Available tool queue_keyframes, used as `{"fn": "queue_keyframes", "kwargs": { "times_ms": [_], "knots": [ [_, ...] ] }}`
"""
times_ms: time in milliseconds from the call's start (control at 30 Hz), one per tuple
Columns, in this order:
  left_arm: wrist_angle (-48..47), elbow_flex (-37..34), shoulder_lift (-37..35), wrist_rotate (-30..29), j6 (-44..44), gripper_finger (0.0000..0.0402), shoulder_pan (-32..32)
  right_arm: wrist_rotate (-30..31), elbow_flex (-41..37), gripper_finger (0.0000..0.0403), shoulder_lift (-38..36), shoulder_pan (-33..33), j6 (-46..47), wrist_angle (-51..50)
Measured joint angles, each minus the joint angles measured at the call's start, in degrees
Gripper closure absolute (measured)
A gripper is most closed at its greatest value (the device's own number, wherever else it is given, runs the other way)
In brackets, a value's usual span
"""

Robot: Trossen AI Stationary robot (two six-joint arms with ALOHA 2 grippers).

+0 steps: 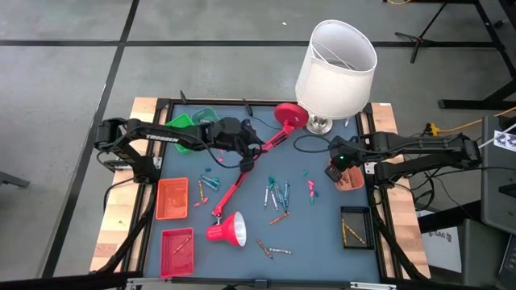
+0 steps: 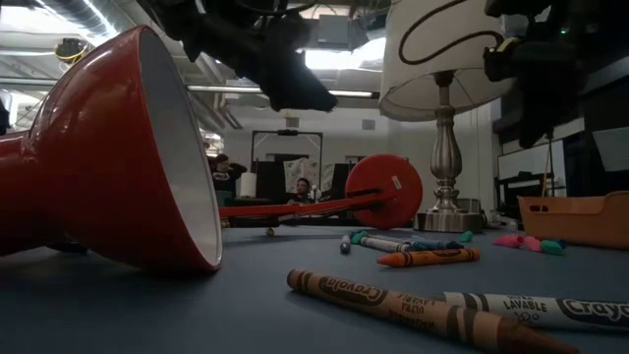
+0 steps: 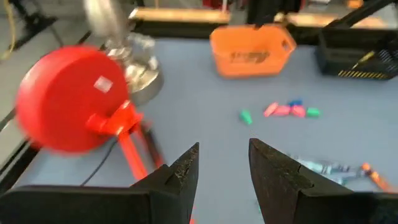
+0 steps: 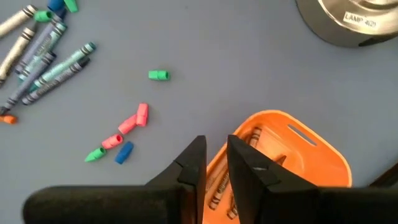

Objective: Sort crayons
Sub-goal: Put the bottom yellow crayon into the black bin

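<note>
Loose crayons [image 1: 278, 193] lie in a cluster on the blue mat's middle, with short pink and green bits [image 4: 127, 127] to their right and more crayons [image 2: 393, 300] near the front edge. My left gripper [image 3: 224, 162] hangs open above the mat, over the fallen red lamp's arm [image 1: 242, 173], nothing between its fingers. My right gripper [image 4: 214, 158] hovers over the orange bin [image 4: 280, 155], which holds brown crayons. Its fingers stand a narrow gap apart with nothing between them.
A red desk lamp lies across the mat: base [image 1: 290, 115] far, shade [image 1: 227, 229] near. A white-shaded lamp [image 1: 334, 68] stands at the far right. Red trays [image 1: 172, 197] and a green bin [image 1: 193, 125] sit left, a black bin [image 1: 355, 225] right.
</note>
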Motion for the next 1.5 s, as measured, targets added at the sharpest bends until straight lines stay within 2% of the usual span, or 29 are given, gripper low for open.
{"fn": "queue_keyframes", "kwargs": {
  "times_ms": [133,367,633,767,867,1133,1500],
  "knots": [
    [-8.4,0.0,-3.6,0.0,-0.3,0.0278,2.2,0.0,0.0,0.034,0.0,0.0,0.0,0.3],
    [-30.8,0.0,-8.7,1.1,1.7,0.0278,3.4,0.2,0.0,0.034,0.0,0.0,0.0,1.0],
    [-55.9,0.0,-8.4,5.1,1.4,0.0278,0.5,0.5,0.0,0.034,0.0,0.0,0.0,1.7],
    [-63.9,0.0,-8.5,5.1,4.0,0.0278,-2.5,0.6,0.0,0.034,0.0,0.0,0.0,3.4],
    [-65.6,0.0,-8.5,5.1,9.3,0.0278,-5.1,0.6,0.0,0.034,0.0,0.0,-0.1,5.0],
    [-61.3,-5.6,-8.5,4.8,24.8,0.0278,-11.8,0.6,0.0,0.034,0.0,0.0,-0.3,5.7],
    [-50.8,-13.9,-8.5,4.6,25.6,0.0278,-15.8,0.6,0.0,0.034,0.0,0.0,-0.4,5.8]
  ]
}}
